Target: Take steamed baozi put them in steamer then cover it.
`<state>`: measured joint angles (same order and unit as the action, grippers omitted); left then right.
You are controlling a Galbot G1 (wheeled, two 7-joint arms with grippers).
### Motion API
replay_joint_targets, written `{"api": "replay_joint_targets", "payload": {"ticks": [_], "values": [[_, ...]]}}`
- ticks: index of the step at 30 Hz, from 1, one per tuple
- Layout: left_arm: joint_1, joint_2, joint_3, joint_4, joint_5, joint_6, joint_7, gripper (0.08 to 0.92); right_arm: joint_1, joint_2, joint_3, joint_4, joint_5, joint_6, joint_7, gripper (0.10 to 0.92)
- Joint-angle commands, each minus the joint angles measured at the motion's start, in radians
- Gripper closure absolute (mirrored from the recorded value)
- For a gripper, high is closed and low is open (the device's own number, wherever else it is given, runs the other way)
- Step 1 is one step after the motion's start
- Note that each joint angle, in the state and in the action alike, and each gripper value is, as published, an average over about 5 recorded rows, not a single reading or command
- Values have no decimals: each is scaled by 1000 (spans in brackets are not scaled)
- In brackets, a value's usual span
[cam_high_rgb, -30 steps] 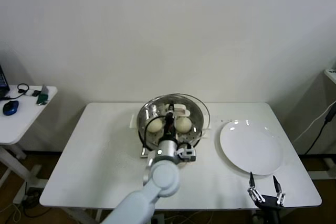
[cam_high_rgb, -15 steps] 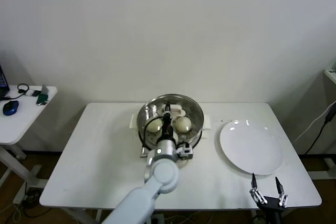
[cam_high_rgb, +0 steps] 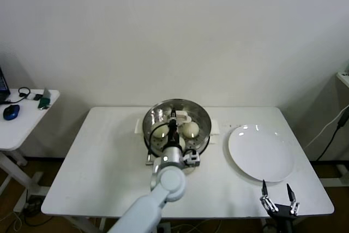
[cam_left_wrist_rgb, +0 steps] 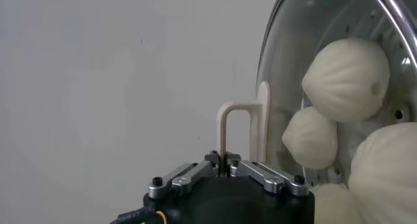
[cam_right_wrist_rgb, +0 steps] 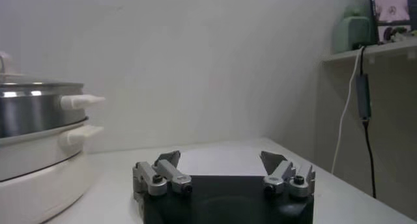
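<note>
While my right tool point(cam_high_rgb: 278, 192) waits wide open at the bench point(cam_high_rgb: 98, 156) edge, my outstretched left tool point(cam_left_wrist_rgb: 225, 159) pinches the cover point(cam_high_rgb: 188, 112) handle over the steamer point(cam_high_rgb: 203, 135).

My left hand point(cam_high_rgb: 174, 117) has brought the cover point(cam_high_rgb: 177, 117) down from its tilt, and it now sits level over the steamer point(cam_high_rgb: 150, 126).

We look down from head height over the white rectangular table point(cam_high_rgb: 103, 162), left wrist camera tight against the clear glass lid point(cam_left_wrist_rgb: 306, 62), right wrist camera low, level, sharing the round shiny steel steamer point(cam_right_wrist_rgb: 32, 124).
</note>
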<state>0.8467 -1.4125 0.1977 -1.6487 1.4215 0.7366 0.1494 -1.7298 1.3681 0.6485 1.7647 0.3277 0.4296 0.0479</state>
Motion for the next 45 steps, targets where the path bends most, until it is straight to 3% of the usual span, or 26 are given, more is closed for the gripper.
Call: {"api": "replay_joint_targets", "payload": {"ticks": [1,6,18,23,28,33,38,41,45], "values": [[-2,15,1,-19,-34,16,12,860,2,0,2,4,0,-3,-1,203],[-9,52,21,-88,-61,23,63,811,7,0,6,2,-1,-9,-2,203],[34,184,58,-323,-176,47,91,448,4,-3,9,16,-12,-23,-26,203],[119,249,15,-414,-229,23,43,310,0,-3,8,43,-13,-33,-27,203],[206,268,-207,-514,-616,-29,-59,193,-14,-14,6,139,3,-108,-5,203],[322,296,-564,-571,-1203,-155,-208,178,-19,-33,5,205,-4,-153,-18,203],[504,269,-862,-574,-1570,-356,-248,177,6,-30,-3,189,-27,-165,-16,203],[615,236,-951,-536,-1693,-519,-247,177,14,-30,-11,174,-29,-159,-18,203],[714,208,-965,-437,-1755,-738,-233,177,23,-34,-17,153,-33,-145,-20,203]]}}
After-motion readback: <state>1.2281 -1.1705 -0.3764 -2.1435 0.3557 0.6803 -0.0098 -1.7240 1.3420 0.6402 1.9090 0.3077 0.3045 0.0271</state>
